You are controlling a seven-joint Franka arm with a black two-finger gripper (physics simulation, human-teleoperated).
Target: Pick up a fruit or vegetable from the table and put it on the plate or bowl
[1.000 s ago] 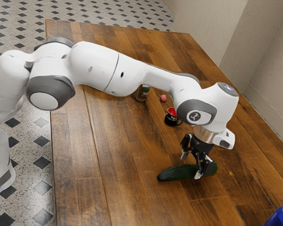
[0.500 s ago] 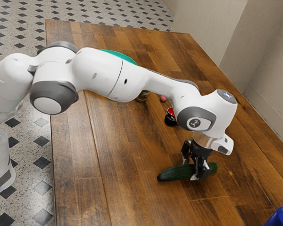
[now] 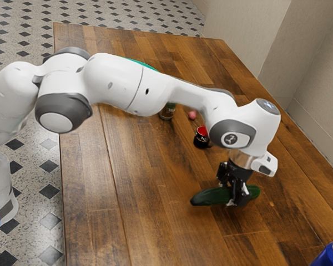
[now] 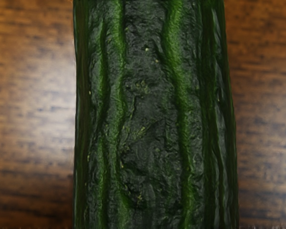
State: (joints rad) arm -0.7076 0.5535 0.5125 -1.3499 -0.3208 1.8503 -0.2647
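Note:
A long dark green cucumber (image 3: 208, 197) lies crosswise near the front right of the wooden table (image 3: 133, 183). My black gripper (image 3: 236, 197) points straight down over its right part, one finger on each side, shut on the cucumber. The cucumber seems to hang just above the wood. In the wrist view its ridged skin (image 4: 152, 119) runs straight under my hand, with wood showing on both sides. A sliver of a green plate (image 3: 148, 67) peeks out from behind my upper arm, far back toward the exterior view's left.
Behind my hand stand a red and black mug (image 3: 202, 138), a small pink thing (image 3: 192, 114) and a dark can (image 3: 167, 111). A blue can (image 3: 331, 255) sits at the front right corner. The table's right edge runs close to a beige wall.
My fingers have come together on the cucumber. Hand and cucumber have since shifted slightly up and toward the exterior view's right.

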